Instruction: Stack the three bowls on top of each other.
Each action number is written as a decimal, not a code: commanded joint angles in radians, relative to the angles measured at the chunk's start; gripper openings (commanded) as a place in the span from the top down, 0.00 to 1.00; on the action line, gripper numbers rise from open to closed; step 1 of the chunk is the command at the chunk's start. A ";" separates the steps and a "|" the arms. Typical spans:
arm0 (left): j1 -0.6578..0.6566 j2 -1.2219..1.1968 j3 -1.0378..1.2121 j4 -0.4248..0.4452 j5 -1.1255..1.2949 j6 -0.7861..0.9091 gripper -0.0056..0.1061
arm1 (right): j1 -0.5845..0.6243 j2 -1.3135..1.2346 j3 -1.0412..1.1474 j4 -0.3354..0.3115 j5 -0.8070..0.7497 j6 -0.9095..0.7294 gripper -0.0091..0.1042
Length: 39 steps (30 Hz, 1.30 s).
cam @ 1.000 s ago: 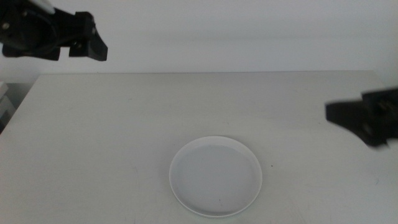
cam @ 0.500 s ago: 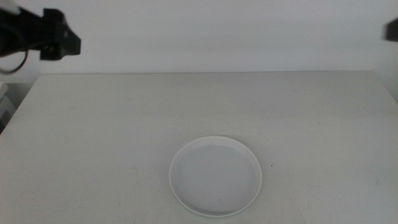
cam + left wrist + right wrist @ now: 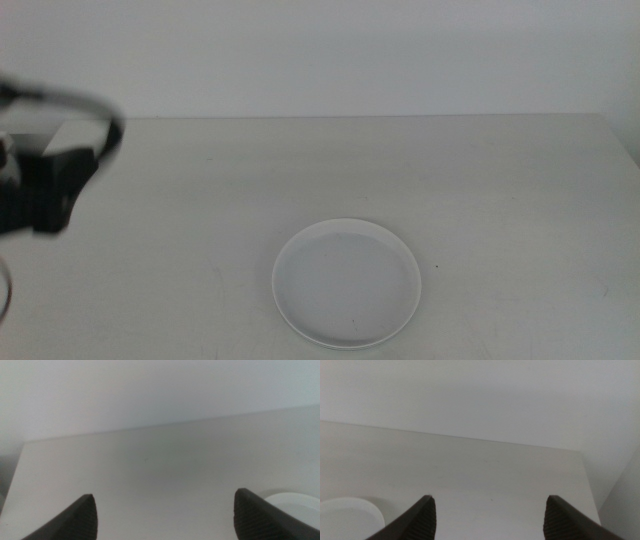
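Note:
One round shallow bowl (image 3: 347, 283) with a white rim and a pale greyish inside lies on the table, near the front and middle. I cannot tell whether other bowls lie under it. No separate grey or mint green bowl shows. My left gripper (image 3: 48, 190) is a dark blur at the left edge, well left of the bowl. In the left wrist view the left gripper (image 3: 163, 496) is open and empty, with the bowl's rim (image 3: 295, 504) beside one jaw. My right gripper (image 3: 488, 498) is open and empty, out of the middle view; the bowl (image 3: 345, 517) shows in its wrist view.
The pale table (image 3: 320, 170) ends at a white wall at the back. Its right edge (image 3: 590, 485) shows in the right wrist view, its left edge (image 3: 15, 477) in the left wrist view. A dark cable (image 3: 70, 100) loops over the left arm.
The left arm has moved a little and is still high above the table's left side. The right arm has drawn back out of the middle view. The bowl has not moved.

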 commanded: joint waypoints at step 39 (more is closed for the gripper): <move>0.001 -0.621 0.533 -0.035 -0.239 -0.016 0.01 | 0.001 -0.544 0.575 -0.066 -0.167 -0.039 0.44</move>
